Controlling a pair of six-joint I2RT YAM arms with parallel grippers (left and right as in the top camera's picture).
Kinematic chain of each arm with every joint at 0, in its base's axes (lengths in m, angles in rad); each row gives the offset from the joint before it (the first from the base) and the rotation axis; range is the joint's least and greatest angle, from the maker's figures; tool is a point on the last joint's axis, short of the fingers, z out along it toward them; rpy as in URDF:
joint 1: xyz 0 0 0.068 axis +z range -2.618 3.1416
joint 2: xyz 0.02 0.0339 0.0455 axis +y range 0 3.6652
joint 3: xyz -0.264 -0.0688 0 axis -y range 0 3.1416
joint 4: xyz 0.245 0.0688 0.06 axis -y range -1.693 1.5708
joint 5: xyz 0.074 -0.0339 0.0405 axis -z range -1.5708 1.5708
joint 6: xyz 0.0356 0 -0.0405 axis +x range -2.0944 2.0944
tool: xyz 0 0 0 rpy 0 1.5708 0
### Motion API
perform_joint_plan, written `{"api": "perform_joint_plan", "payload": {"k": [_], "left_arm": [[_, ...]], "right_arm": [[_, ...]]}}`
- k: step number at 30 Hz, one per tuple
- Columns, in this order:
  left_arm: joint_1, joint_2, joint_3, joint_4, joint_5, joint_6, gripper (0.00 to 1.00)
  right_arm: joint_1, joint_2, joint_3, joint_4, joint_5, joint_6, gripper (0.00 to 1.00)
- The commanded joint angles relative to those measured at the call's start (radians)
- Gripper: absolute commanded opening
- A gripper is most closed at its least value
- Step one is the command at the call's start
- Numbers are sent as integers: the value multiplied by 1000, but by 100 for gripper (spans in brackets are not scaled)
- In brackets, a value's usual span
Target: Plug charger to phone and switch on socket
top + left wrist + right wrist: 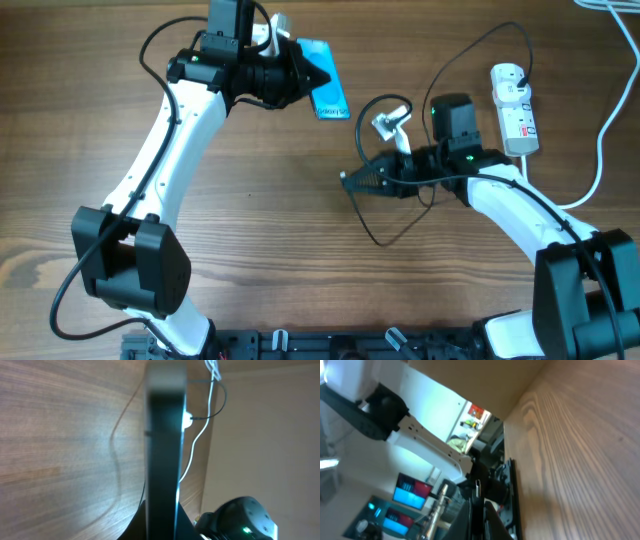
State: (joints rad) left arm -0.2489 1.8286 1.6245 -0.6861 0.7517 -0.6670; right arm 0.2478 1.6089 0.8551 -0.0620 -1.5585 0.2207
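The phone (329, 88), its turquoise screen facing up, is lifted at the back of the table with my left gripper (316, 78) shut on its left edge. In the left wrist view the phone (165, 435) shows edge-on as a dark slab standing up from between the fingers (190, 522). My right gripper (352, 180) is shut on the charger's plug end, and the small metal tip (477, 488) sticks out past the fingertips toward the left. The charger's thin black cable (372, 230) loops over the table. The white socket (514, 110) lies at the far right.
A small white plastic piece shows between the phone and the right arm. The socket's thick white lead (603, 140) runs along the right edge. Bare wooden table (250, 220) lies between the two arms.
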Motion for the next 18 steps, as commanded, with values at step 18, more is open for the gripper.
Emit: {"api": "perform_joint_plan", "payload": {"k": [18], "left_arm": [[104, -74, 14, 279, 323, 27, 4]], "right_arm": [[-302, -189, 10, -62, 507, 159, 5]]}}
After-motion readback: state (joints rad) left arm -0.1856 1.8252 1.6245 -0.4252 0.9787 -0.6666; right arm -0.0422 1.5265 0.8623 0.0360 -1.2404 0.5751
